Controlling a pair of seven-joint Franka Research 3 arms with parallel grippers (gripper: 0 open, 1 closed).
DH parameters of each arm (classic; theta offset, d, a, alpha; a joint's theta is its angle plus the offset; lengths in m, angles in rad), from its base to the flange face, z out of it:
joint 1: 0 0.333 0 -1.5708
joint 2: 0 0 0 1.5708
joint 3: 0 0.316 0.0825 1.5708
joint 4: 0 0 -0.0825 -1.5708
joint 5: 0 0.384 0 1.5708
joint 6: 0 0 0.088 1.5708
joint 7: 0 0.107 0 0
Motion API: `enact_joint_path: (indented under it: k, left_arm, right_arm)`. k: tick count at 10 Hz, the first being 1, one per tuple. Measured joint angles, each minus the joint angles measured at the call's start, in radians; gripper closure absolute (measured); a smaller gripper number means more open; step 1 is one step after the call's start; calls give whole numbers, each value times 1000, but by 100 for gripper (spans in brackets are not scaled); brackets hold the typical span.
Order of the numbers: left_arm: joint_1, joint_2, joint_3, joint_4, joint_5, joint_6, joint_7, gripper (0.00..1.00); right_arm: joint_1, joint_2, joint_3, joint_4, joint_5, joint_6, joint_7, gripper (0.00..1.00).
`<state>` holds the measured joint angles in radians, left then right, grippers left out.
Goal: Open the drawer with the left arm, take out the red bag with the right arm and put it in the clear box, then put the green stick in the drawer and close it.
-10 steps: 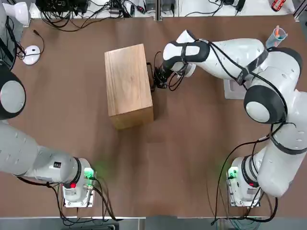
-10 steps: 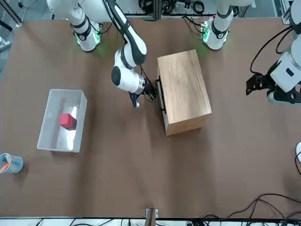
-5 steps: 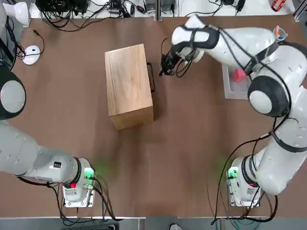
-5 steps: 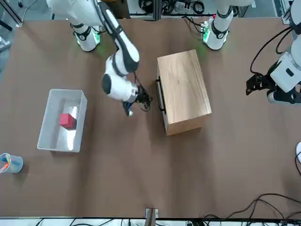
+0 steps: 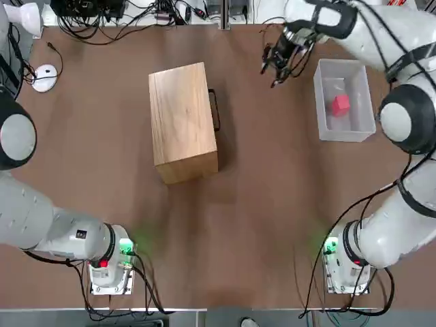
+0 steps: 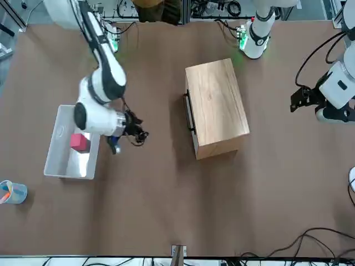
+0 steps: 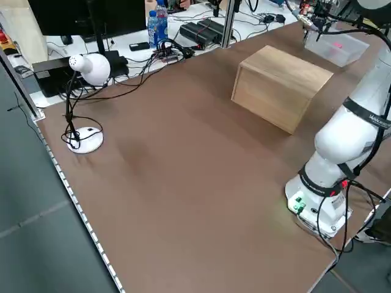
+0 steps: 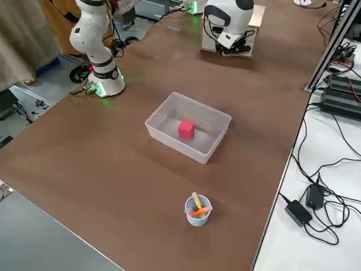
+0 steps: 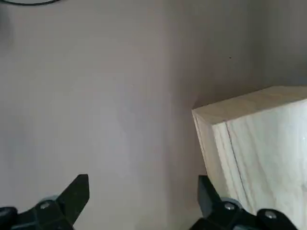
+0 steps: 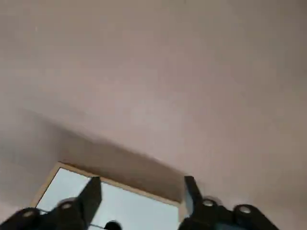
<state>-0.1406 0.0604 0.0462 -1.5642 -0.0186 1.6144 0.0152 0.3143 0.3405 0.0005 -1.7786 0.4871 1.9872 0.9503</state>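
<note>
Light matt wood drawer (image 5: 182,122), translucent plastic clear box (image 5: 364,95), matt brown table (image 5: 259,204)

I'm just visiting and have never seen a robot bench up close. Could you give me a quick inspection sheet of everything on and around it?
Surface: brown table, bare in the middle.
Job's things: wooden box, its drawer shut; red bag inside clear box; green stick not seen.
Clutter: blue cup holding coloured sticks.
Grippers: right gripper open, beside the clear box; left gripper open, off to the side.
Cables: bundles along the table's far edge.
Surroundings: white desk lamp, bottles.
</note>
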Motion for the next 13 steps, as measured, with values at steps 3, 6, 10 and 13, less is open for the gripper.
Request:
enact_joint_path:
  k: [3,6,10,13]
  left_arm:
    - [1,0,0,2,0,4,0,0]
    - [2,1,0,4,0,5,0,0]
    - [2,2,0,5,0,5,0,0]
    - [4,2,0,5,0,5,0,0]
  right_arm:
    - [-226,-128,-4,34,-178,-135,-393,0]
    - [-365,-270,-5,90,-364,-268,-729,0]
    - [-384,-301,2,270,-470,-444,-796,0]
    - [-384,-300,3,272,-474,-444,-884,0]
